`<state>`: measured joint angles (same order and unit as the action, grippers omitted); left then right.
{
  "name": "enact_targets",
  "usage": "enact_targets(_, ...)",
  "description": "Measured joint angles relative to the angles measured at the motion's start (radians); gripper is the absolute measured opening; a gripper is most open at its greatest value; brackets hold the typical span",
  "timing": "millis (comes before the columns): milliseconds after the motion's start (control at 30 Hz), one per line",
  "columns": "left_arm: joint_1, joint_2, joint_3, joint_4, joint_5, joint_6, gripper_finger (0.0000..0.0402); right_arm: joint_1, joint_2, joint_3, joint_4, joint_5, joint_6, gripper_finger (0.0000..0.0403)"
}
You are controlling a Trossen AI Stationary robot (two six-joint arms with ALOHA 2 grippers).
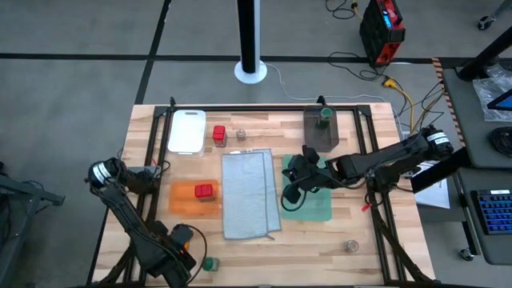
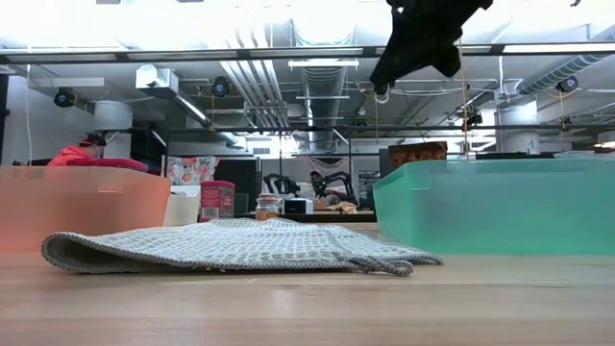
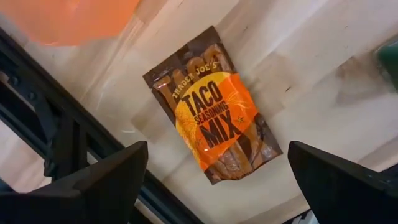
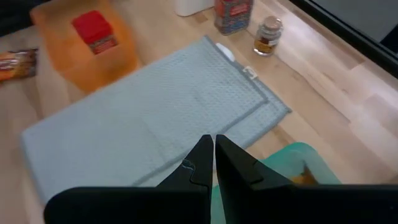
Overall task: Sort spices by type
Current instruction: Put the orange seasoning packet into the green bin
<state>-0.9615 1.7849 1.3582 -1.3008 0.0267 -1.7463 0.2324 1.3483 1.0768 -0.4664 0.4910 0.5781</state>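
Observation:
My left gripper (image 3: pixel 217 186) is open and hovers over a shiny orange-brown packet (image 3: pixel 214 102) that lies flat on the wood near the table's near left corner (image 1: pixel 182 234). My right gripper (image 4: pixel 213 155) is shut and empty, raised above the green bin (image 1: pixel 314 202) at its edge toward the grey cloth (image 1: pixel 250 192). One red box (image 1: pixel 204 191) stands in the orange bin, the other (image 1: pixel 219 134) beside the white bin. A shaker (image 1: pixel 241 134) stands next to it, and another (image 1: pixel 351 246) is near the near right corner. One green-topped jar (image 1: pixel 325 116) sits in the dark bin, and one (image 1: pixel 210 263) at the near edge.
The white bin stands at the far left and the dark grey bin (image 1: pixel 320 132) at the far right. A black frame rail (image 3: pixel 68 137) runs close beside the packet. An orange-brown (image 4: pixel 300 177) packet shows in the green bin under my right gripper.

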Motion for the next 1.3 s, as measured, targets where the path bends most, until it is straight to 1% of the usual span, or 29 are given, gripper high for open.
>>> enact_targets(200, 0.0, 0.033, 0.0, 0.003, 0.012, -0.026, 0.037, 0.011, 0.0, 0.019, 0.001, 0.003, -0.001, 0.0009)
enact_targets(333, 0.0, 0.078, 0.0, 0.032, 0.015, -0.032, 0.037, 0.013, 0.0, 0.02, 0.0, 0.003, -0.002, 0.0009)
enact_targets(433, 0.0, 0.112, 0.001, 0.07, 0.048, -0.033, 0.037, 0.013, 0.0, 0.019, 0.0, 0.002, -0.003, 0.0009)
enact_targets(533, -0.003, 0.15, 0.001, 0.076, 0.09, -0.033, 0.037, 0.012, 0.0, 0.019, 0.0, 0.0, -0.004, 0.0009)
enact_targets(767, -0.005, 0.203, 0.001, 0.098, 0.114, -0.01, 0.0363, 0.014, 0.0, 0.022, 0.0, -0.02, -0.022, 0.0009)
enact_targets(900, -0.006, 0.215, 0.001, 0.117, 0.121, 0.003, 0.0346, 0.019, 0.0, 0.022, 0.0, -0.027, -0.033, 0.0009)
enact_targets(1033, -0.006, 0.218, 0.001, 0.122, 0.118, 0.009, 0.0318, 0.019, 0.0, 0.022, 0.0, -0.027, -0.045, 0.0009)
enact_targets(1300, -0.006, 0.218, -0.005, 0.15, 0.112, 0.009, 0.0236, 0.019, 0.0, 0.029, 0.0, -0.027, -0.078, 0.0009)
